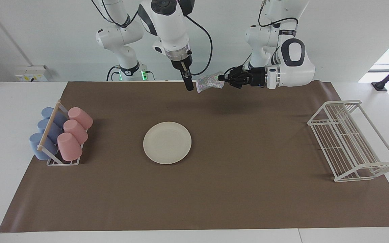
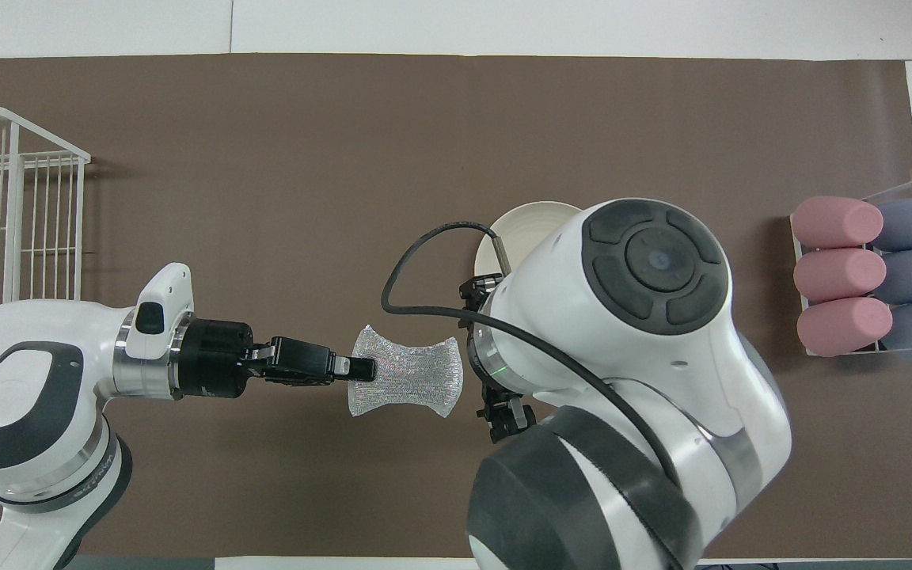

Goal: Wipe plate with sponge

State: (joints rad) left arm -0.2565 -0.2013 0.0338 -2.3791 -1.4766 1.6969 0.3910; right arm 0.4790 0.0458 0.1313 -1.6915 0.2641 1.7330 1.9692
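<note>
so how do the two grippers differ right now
The left gripper is shut on the sponge, reaching sideways; the right gripper is open, holds nothing and points down beside the sponge's free end. Both hang in the air over the brown mat, near the middle of it, not over the plate.

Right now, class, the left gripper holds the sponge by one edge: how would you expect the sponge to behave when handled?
Probably soft but not limp: the sponge, pinched at one edge by the left gripper, sticks out sideways in the air without drooping. Likely light, since that small pinch carries it. Its wrinkly, shiny mesh skin may feel slippery, though that is hard to judge.
</note>
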